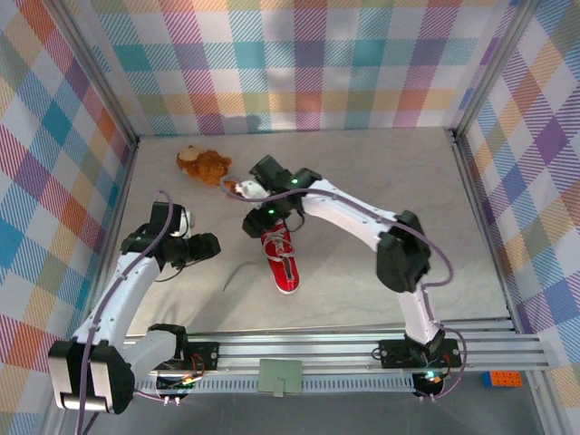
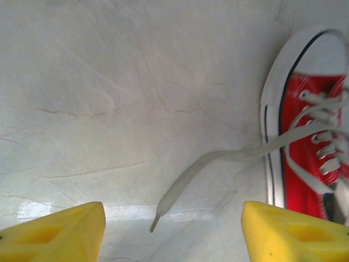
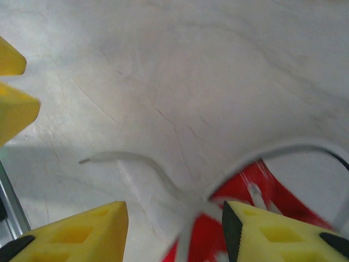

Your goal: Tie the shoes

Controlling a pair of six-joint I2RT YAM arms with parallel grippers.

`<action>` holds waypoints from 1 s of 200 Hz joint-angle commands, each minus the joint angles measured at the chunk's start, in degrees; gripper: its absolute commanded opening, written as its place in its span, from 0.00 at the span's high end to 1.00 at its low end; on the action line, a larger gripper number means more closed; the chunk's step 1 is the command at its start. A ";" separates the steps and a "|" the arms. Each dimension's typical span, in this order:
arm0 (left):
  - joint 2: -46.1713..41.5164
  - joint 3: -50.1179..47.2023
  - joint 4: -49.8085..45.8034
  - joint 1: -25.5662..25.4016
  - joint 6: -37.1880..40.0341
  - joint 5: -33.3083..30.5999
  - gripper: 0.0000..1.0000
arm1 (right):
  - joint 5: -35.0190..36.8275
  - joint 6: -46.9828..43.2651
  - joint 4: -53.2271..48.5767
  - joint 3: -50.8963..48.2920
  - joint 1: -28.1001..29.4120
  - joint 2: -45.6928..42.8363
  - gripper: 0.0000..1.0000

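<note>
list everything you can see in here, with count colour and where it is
small red canvas sneaker: one, red with white rubber toe cap, middle of the table, toe toward the far edge
long white lace: one, white, threaded in the sneaker, one loose end trailing on the table to its left
brown plush toy animal: one, brown, far left of the table
pale marbled table: one, off-white, floor of the cell
plaid cloth walls: three, pastel checks, left, far and right sides
metal rail: one, silver, near edge
small orange block: one, orange, near right corner, below the rail
left gripper: one, yellow fingers, open, left of the sneaker
right gripper: one, yellow fingers, open, over the sneaker's toe end
</note>
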 commanded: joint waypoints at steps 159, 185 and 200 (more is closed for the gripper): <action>30.85 0.86 7.62 -16.72 -9.68 -5.89 0.84 | 3.13 17.47 31.56 -42.38 1.00 -26.06 0.67; 27.15 4.61 3.03 -16.72 -12.95 -4.54 1.00 | 2.86 21.25 34.94 -44.12 2.54 -26.58 0.59; 24.04 8.20 -0.37 -16.35 -17.86 -5.28 1.00 | 2.77 23.62 36.76 -44.52 3.42 -26.59 0.53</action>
